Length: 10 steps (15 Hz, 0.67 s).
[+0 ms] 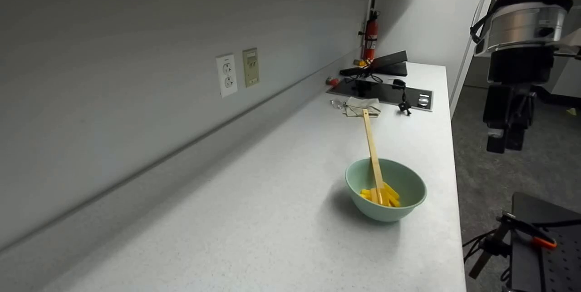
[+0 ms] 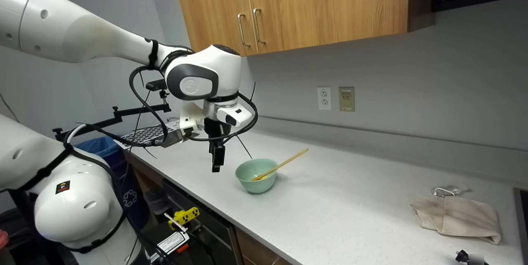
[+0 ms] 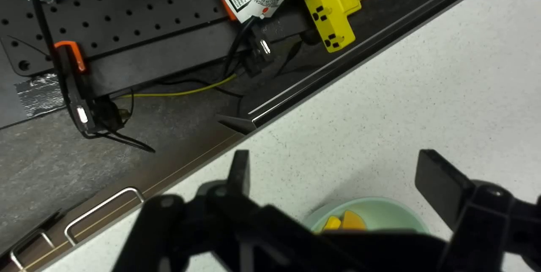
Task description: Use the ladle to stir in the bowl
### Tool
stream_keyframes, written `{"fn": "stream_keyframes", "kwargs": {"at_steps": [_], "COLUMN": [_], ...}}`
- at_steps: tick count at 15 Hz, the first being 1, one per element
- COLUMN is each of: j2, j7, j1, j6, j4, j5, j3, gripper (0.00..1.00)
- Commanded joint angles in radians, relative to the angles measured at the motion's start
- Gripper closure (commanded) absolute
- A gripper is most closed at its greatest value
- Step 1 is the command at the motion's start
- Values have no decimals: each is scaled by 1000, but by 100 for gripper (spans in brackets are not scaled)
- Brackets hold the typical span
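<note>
The bowl (image 1: 403,184) is pale green, ladle (image 1: 372,153) tan, counter (image 3: 401,103) speckled white.

One bowl (image 1: 404,183), one ladle (image 1: 371,146), one cloth (image 2: 458,219), one extinguisher (image 1: 371,37) — two wall plates (image 1: 227,75).

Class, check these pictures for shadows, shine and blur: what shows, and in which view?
In an exterior view, a soft shadow falls on the counter beside the bowl; in the wrist view, the fingers look nearly black, blurring toward the bottom edge, while a metal handle gleams.
</note>
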Motion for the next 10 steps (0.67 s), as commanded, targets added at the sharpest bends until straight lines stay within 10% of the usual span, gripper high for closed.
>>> {"fn": "stream_keyframes", "kwargs": {"at_steps": [1, 10], "j2": [1, 11], "j7": [-9, 8], "j1": [-21, -17], "j6": [-6, 60], "j4": [3, -3], "j5": [9, 1], "j3": [20, 54], "gripper": [0, 0]}}
